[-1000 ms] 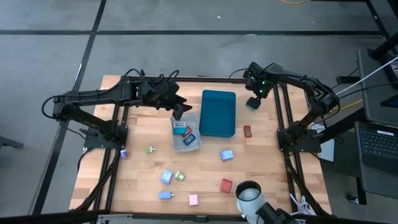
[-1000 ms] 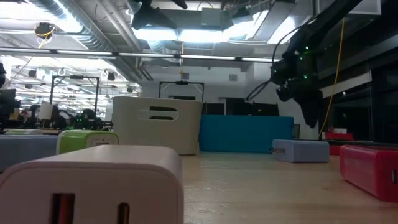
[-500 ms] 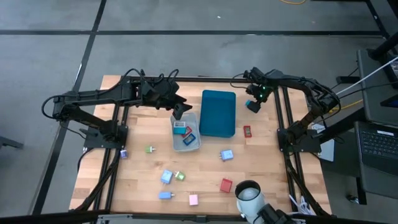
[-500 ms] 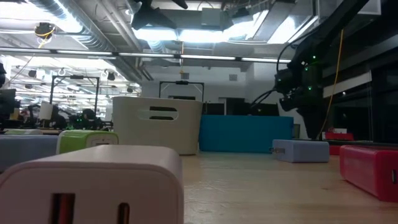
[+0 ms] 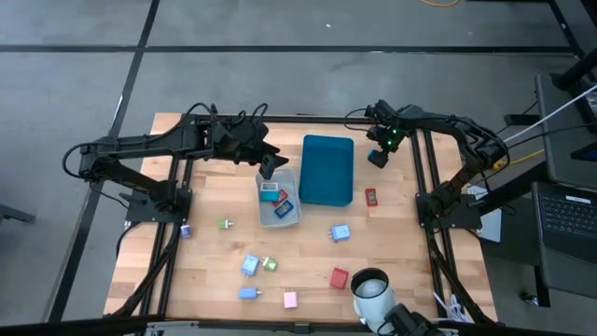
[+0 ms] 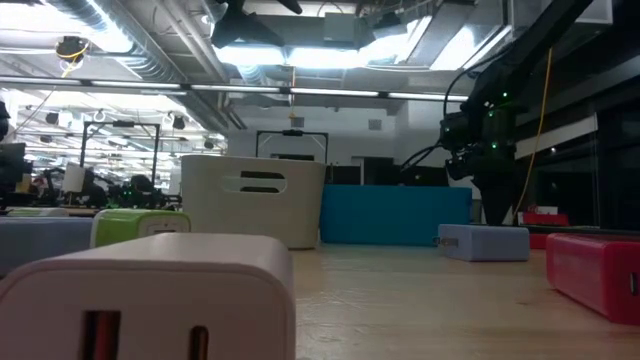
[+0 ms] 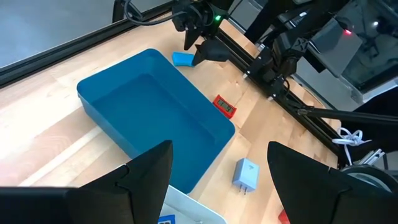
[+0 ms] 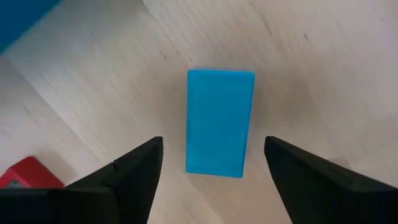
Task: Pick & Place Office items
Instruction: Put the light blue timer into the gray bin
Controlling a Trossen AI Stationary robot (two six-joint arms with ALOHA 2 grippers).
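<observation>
Right gripper (image 8: 213, 171): your fingers are spread wide with nothing between them, hovering over the blue block (image 8: 219, 121) near the table's far edge, just beside the teal tray (image 5: 326, 169).
Left gripper (image 7: 217, 180): yours is open and empty, above the grey bin (image 5: 279, 210).
Blue block: it lies flat on the wood, clear of both fingers.
Other office items: you have a red piece (image 5: 370, 197) beside the tray, and more scattered across the near table.

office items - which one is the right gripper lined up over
The flat blue block lying on the wood beside the teal tray; the right gripper hangs above it, fingers open either side. The other pieces lie farther off.
</observation>
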